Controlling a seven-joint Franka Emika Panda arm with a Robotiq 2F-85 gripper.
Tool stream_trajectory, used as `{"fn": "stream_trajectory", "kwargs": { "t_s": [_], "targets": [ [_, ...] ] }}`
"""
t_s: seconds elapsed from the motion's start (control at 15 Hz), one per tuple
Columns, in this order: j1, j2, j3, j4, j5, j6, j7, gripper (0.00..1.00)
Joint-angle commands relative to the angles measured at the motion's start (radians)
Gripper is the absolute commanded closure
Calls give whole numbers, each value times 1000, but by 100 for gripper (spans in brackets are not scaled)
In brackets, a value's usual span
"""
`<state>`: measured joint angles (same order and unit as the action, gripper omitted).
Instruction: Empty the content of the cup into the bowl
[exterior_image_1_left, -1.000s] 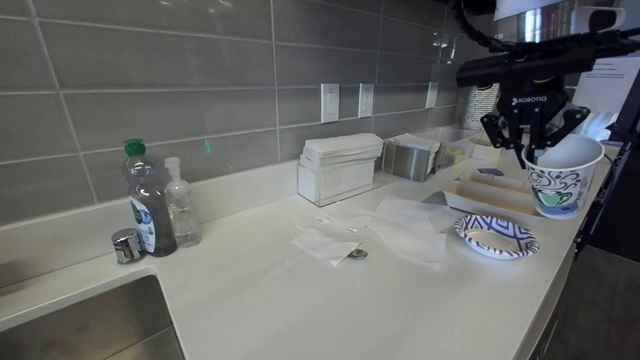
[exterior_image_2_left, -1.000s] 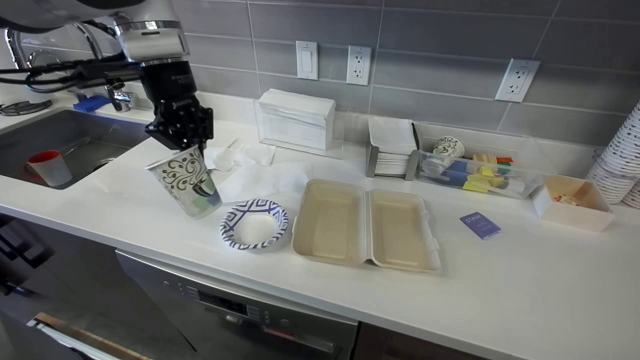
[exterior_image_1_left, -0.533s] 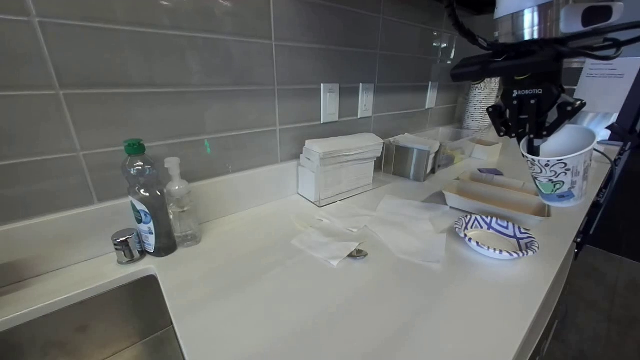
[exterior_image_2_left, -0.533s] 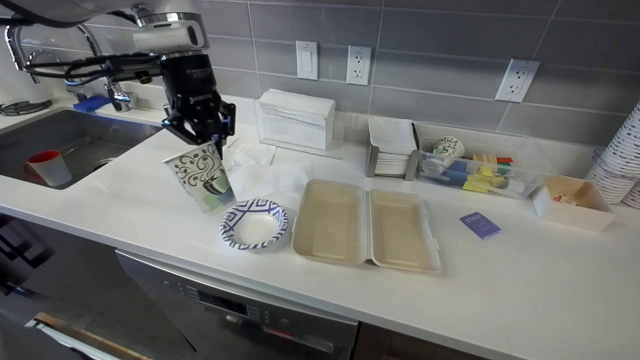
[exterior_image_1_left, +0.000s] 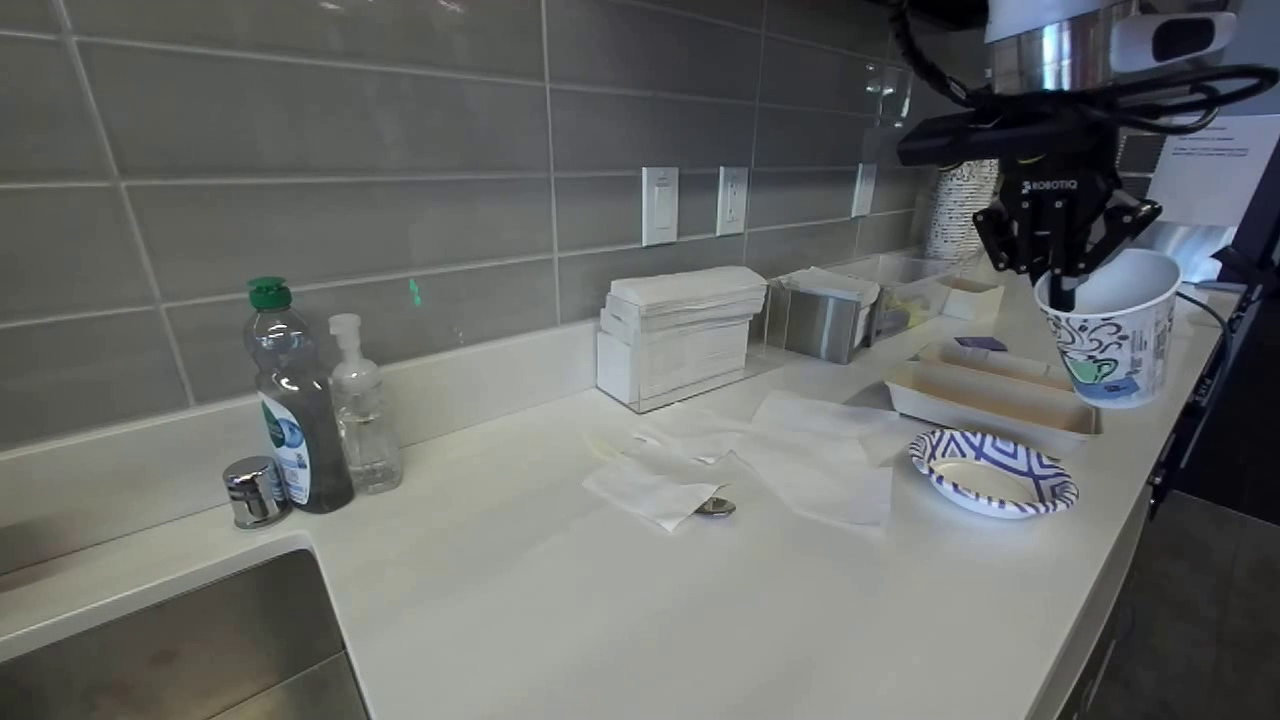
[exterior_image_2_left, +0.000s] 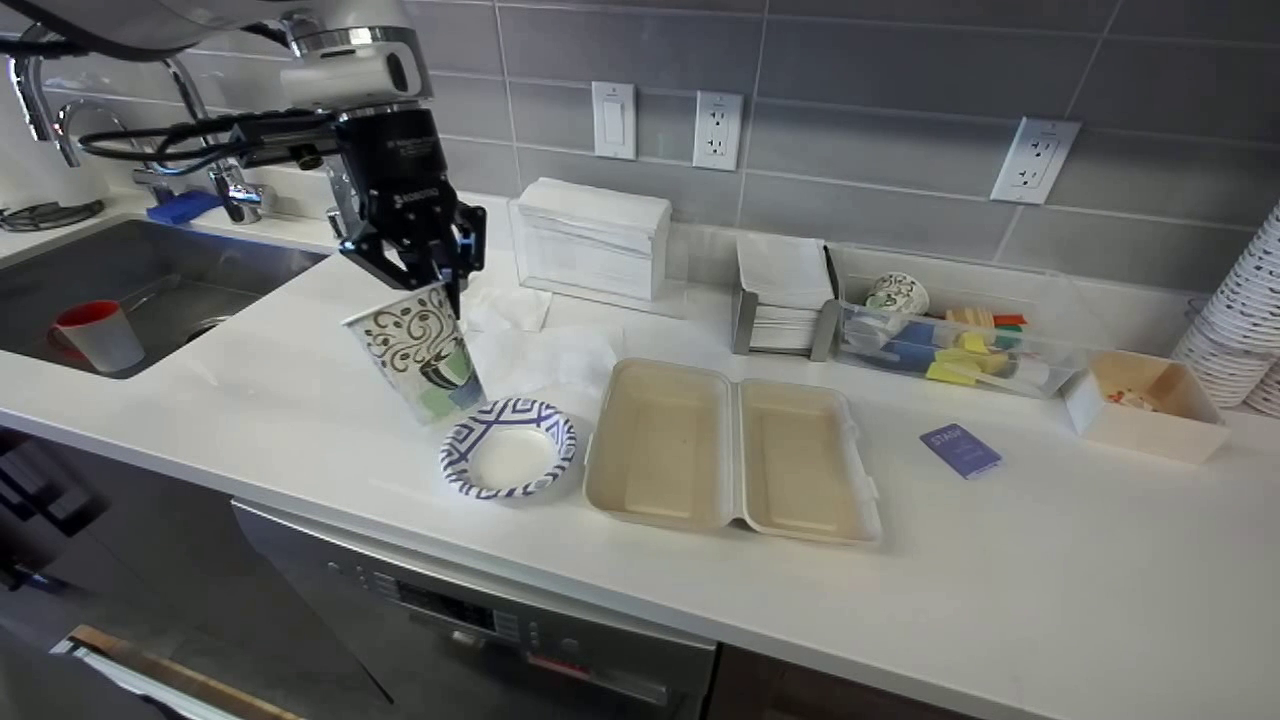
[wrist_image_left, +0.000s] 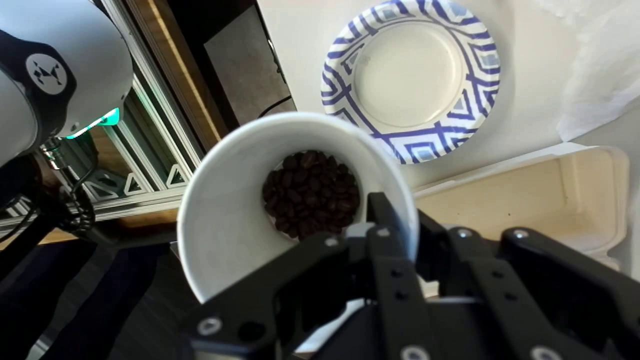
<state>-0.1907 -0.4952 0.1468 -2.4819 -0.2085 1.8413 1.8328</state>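
The cup, white paper with a printed pattern, hangs tilted above the counter in both exterior views (exterior_image_1_left: 1120, 350) (exterior_image_2_left: 418, 352). My gripper (exterior_image_1_left: 1055, 290) is shut on its rim, one finger inside and one outside, as the wrist view (wrist_image_left: 400, 225) shows. Dark brown beans (wrist_image_left: 312, 195) lie at the bottom of the cup (wrist_image_left: 225, 215). The bowl, white with a blue patterned rim, stands on the counter in both exterior views (exterior_image_1_left: 990, 482) (exterior_image_2_left: 512, 458), with nothing seen in it. In the wrist view the bowl (wrist_image_left: 409, 75) is beside the cup's rim, partly covered by it.
An open tan tray (exterior_image_2_left: 665, 450) stands beside the bowl. Napkins (exterior_image_1_left: 800, 450) and a spoon (exterior_image_1_left: 715, 508) lie on the counter. A napkin holder (exterior_image_2_left: 590, 245) and a clear bin (exterior_image_2_left: 950, 340) stand along the wall. The sink (exterior_image_2_left: 200, 270) holds a red-and-white mug (exterior_image_2_left: 105, 335).
My gripper has carried the cup closer to the bowl and slightly up, with smaller motion in the last half second. The cup stays tilted. The bowl has not moved.
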Motion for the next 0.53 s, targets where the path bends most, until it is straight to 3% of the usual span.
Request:
{"fn": "stream_trajectory", "kwargs": {
  "t_s": [0.0,0.47],
  "targets": [
    [-3,36,5,31,-87,-49,62,98],
    [1,167,24,134,-288,-155,256,98]
  ]
}}
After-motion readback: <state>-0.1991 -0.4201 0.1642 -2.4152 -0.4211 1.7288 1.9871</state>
